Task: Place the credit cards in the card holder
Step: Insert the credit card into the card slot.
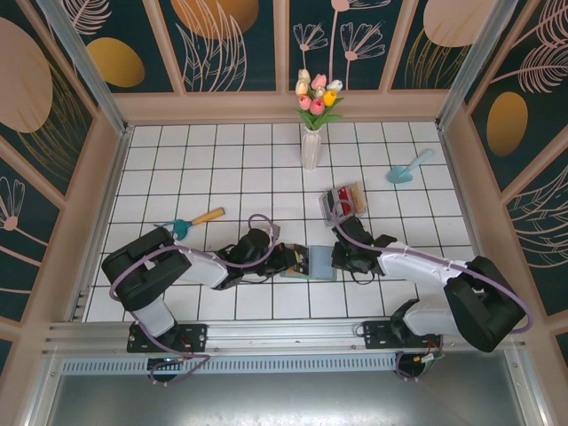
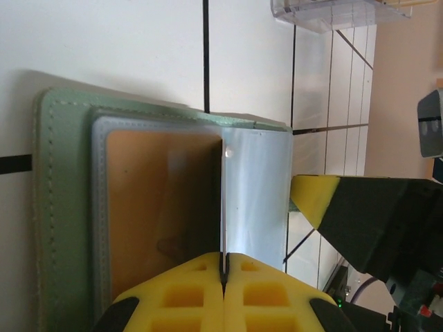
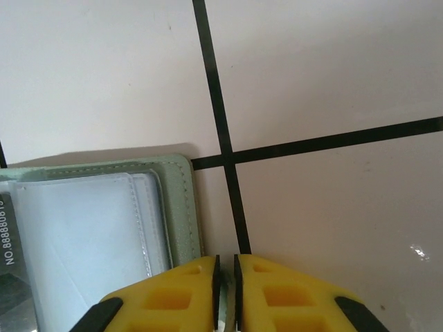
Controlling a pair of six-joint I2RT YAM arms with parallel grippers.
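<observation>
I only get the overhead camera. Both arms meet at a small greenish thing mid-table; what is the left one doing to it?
Observer: On its wrist camera the left hand is shut on a thin card, holding it edge-on over the open card holder.
Operator: Any card in there already?
Observer: The right wrist camera shows a dark card with a printed number held over the open holder by the left hand.
Operator: And the other arm?
Observer: The right hand sits at the holder's side, with the green edge between its fingers.
</observation>
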